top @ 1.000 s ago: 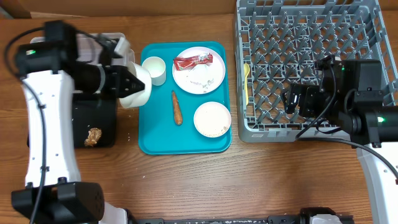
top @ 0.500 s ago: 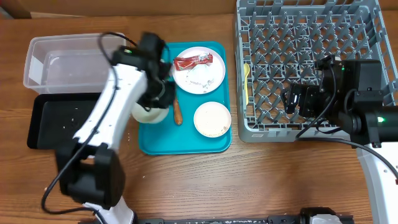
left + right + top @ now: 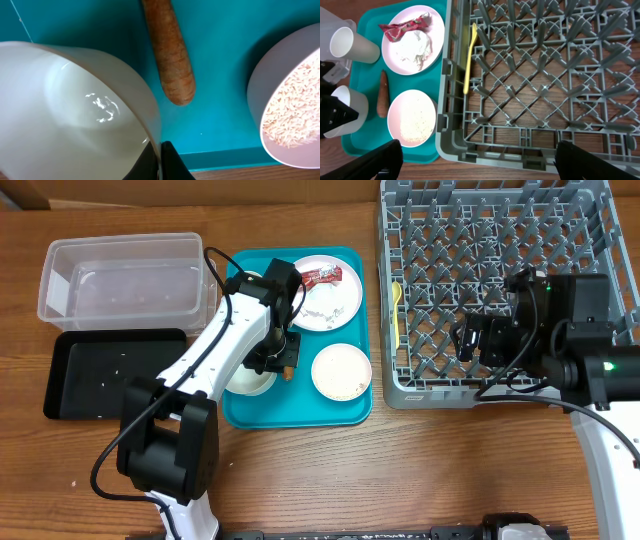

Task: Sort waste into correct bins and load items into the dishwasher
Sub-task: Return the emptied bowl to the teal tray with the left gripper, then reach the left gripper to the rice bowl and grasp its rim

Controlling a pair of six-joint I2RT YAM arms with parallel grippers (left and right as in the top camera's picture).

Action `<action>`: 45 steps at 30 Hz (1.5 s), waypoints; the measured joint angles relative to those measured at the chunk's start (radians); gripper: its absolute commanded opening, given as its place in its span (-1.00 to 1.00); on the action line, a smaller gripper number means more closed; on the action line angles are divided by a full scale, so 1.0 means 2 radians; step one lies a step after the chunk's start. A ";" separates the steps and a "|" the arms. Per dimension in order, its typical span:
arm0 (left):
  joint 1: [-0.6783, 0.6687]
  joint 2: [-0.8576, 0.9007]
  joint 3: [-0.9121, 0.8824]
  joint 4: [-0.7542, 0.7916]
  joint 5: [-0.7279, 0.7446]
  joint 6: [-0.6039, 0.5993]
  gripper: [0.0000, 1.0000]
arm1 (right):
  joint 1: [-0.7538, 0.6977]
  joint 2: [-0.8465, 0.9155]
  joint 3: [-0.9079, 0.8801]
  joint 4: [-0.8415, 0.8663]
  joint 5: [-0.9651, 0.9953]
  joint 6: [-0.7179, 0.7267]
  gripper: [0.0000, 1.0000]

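Observation:
My left gripper [image 3: 270,363] [image 3: 161,146] is shut on the rim of a small empty white bowl [image 3: 248,380] [image 3: 75,115] over the front left of the teal tray [image 3: 300,412]. The carrot stick [image 3: 170,55] [image 3: 382,92] lies just right of it. A bowl of rice [image 3: 341,371] [image 3: 412,117] sits front right on the tray. Behind it, a plate [image 3: 335,305] carries the red wrapper [image 3: 322,276] and the napkin [image 3: 415,45]. A white cup [image 3: 350,44] stands back left. My right gripper [image 3: 475,340] [image 3: 480,165] hangs open over the dishwasher rack's [image 3: 495,280] front edge.
The clear tub [image 3: 120,280] stands at the far left, with the black tray [image 3: 110,370] in front of it holding a brown lump of food. A yellow utensil [image 3: 397,310] [image 3: 470,57] lies inside the rack's left side. My left arm crosses the tray's left half.
My left arm has swung right from over the bins to the teal tray, carrying the small bowl down to the tray's front left. The right arm has not moved.

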 measured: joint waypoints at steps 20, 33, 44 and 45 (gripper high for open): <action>-0.022 0.008 0.158 -0.042 0.037 0.037 0.04 | 0.000 0.008 0.000 0.001 0.000 0.000 0.97; -0.167 0.047 0.158 -0.043 0.032 0.155 -0.16 | 0.000 0.008 0.000 -0.002 0.000 0.000 0.98; -0.178 0.115 0.153 -0.053 0.045 0.206 -0.24 | 0.000 0.008 0.000 -0.006 0.000 0.000 0.98; -0.180 0.116 0.153 -0.056 0.046 0.208 -0.23 | 0.000 0.008 0.000 -0.007 0.000 0.000 0.98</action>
